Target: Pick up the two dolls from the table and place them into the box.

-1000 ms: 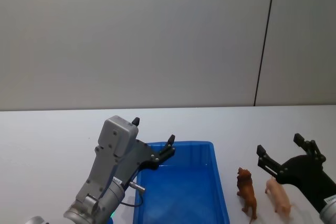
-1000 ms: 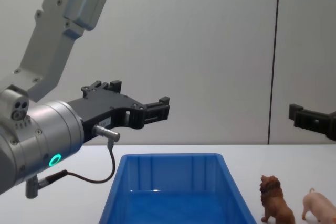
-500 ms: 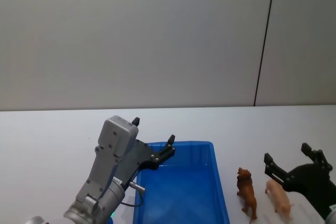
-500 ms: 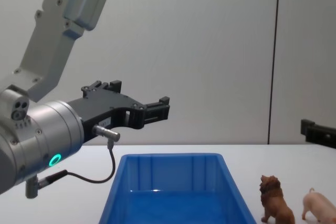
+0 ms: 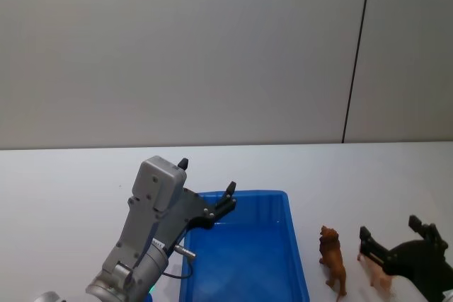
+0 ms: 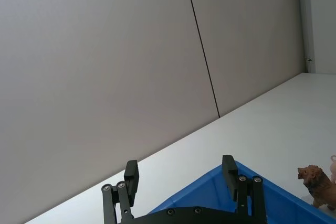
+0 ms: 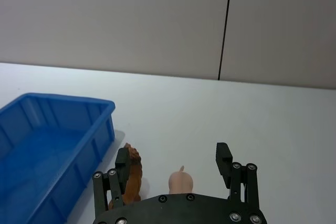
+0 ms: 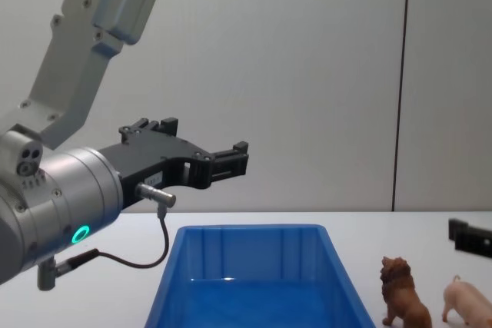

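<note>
Lion (image 8: 403, 295) and pig (image 8: 469, 303) stand on the table (image 5: 71, 189) just right of the box (image 5: 244, 194), the lion nearer it. Right gripper (image 7: 173, 155) hangs over the pig, jaws spread wide, apparently gripping nothing. Left gripper (image 5: 207, 176) hovers above the box's left rim, likewise wide open and empty.

Box (image 5: 248, 194) blue; lion (image 5: 333, 258) brown; pig (image 8: 470, 303) pale pink; table (image 5: 71, 182) white

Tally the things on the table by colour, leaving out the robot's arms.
Brown: 1, the lion figurine
Pink: 1, the pig figurine
Blue: 1, the bin
Total: 3
</note>
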